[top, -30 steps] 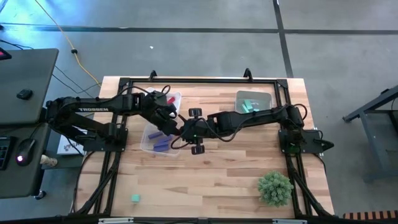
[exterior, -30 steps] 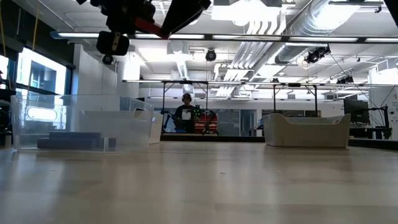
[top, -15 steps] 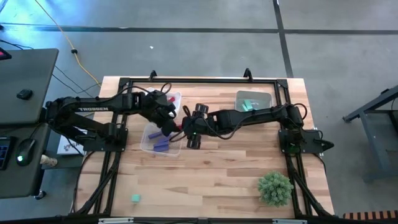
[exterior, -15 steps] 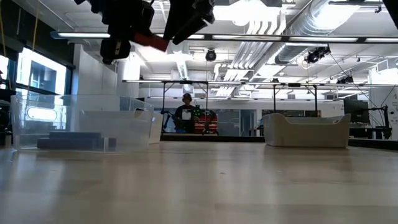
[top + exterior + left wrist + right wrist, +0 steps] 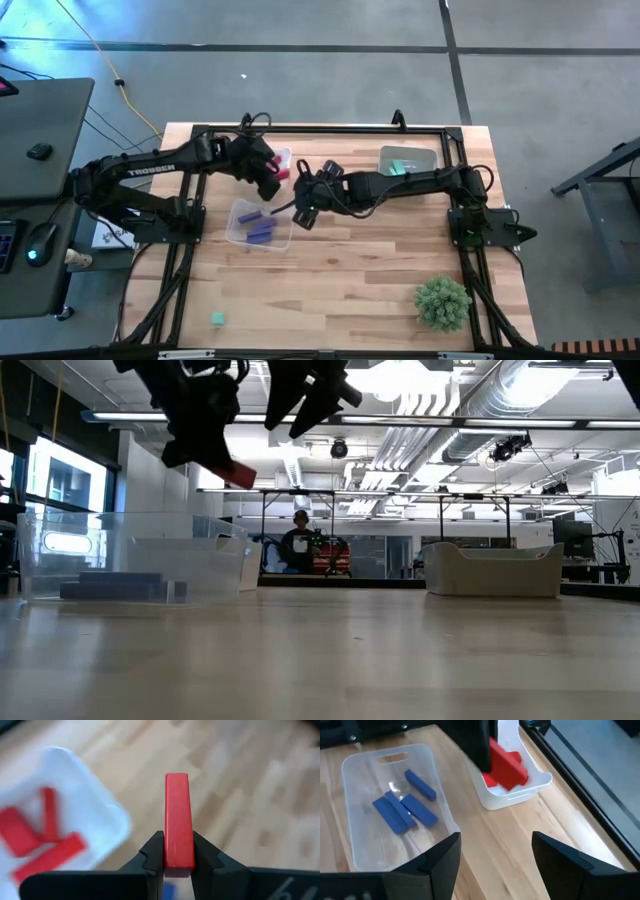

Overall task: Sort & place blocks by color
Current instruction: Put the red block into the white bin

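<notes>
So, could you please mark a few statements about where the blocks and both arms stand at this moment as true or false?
1. The left end effector is shut on a red bar-shaped block. True.
2. The right end effector holds a purple block. False: it is open and empty.
3. The clear plastic bin holds purple bar blocks. True.
4. The white plastic bin holds teal blocks. False: it holds red blocks.
5. A small teal cube lies alone on the wooden table. True.
</notes>
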`<state>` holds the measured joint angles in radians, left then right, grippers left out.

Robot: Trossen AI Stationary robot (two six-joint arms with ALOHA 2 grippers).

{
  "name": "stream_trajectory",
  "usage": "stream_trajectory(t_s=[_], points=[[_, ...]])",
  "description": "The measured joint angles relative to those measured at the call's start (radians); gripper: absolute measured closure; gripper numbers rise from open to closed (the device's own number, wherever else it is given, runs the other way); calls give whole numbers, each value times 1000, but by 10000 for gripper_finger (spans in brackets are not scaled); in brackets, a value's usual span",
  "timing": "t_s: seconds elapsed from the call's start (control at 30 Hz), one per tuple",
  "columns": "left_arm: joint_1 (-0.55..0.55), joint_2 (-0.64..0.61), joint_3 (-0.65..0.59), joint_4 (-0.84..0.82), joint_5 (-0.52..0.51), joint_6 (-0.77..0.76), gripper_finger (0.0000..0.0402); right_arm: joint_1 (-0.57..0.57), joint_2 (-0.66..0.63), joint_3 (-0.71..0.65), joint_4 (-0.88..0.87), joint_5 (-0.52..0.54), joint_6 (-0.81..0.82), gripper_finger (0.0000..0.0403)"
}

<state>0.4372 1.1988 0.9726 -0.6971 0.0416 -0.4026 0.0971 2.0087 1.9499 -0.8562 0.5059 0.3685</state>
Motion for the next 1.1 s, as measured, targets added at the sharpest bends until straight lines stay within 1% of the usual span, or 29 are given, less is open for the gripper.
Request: stream_trajectory(t_s=[0.2,0.43,0.73,0.97,1.1], points=[[82,0,0,-26,-110,120,361,-19,0,0,0,0,74,169],[181,36,0,-66,-188,229,361,-38,0,0,0,0,106,169],[259,167,0,-69,-191,314,358,-65,0,0,0,-1,163,169],[277,270,0,-65,-173,372,357,-75,0,0,1,1,177,169],[277,318,0,-60,-173,383,357,-81,0,0,1,2,213,169]])
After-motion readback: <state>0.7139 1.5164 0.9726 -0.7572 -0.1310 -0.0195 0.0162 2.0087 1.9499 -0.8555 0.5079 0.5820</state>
